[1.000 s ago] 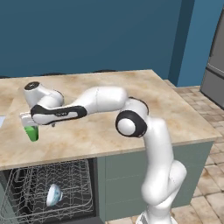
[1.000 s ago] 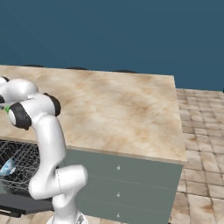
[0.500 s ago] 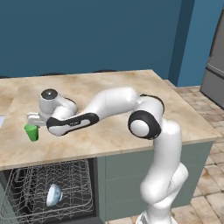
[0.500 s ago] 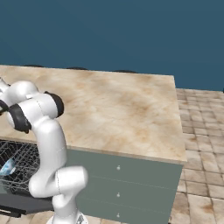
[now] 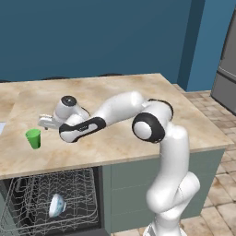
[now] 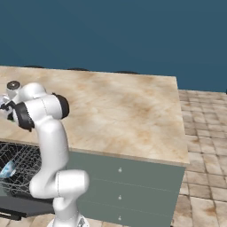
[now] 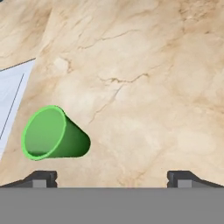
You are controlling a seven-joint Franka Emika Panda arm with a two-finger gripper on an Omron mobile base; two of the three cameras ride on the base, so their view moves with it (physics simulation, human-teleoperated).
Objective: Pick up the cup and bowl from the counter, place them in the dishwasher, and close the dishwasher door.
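Reaching for cup: gripper [image 7: 112, 177] hovers over the worktop [image 5: 120, 99], just right of the green cup [image 5: 33, 138], not touching it.
Step in hand: second pick. The bowl [image 5: 56, 205] already lies in the wire rack [image 5: 46, 198] of the dishwasher [image 5: 50, 203]; the cup is not yet grasped.
Fingers: spread wide, nothing between them. In the hand view both tips [image 7: 41, 178] stand at the bottom edge, with the cup [image 7: 54, 133] sitting off toward the left tip rather than centred.
Cup position: upright on the worktop near its left front edge, above the open dishwasher. A pale flat sheet [image 7: 11, 98] lies just beyond it to the left.
Bowl position: tilted on its side in the rack, left of centre; also seen low left in the right base view [image 6: 8, 168].
Dishwasher door: cannot make out the panel clearly; the rack is exposed, so judged open.
Next move (judgement): shift the hand left until the cup is centred between the fingers, lower around its wall, then close.
Risk (judgement): light tapered tumbler; an off-centre approach could nudge or tip it toward the worktop edge.
Remaining: cup into rack, door shut.
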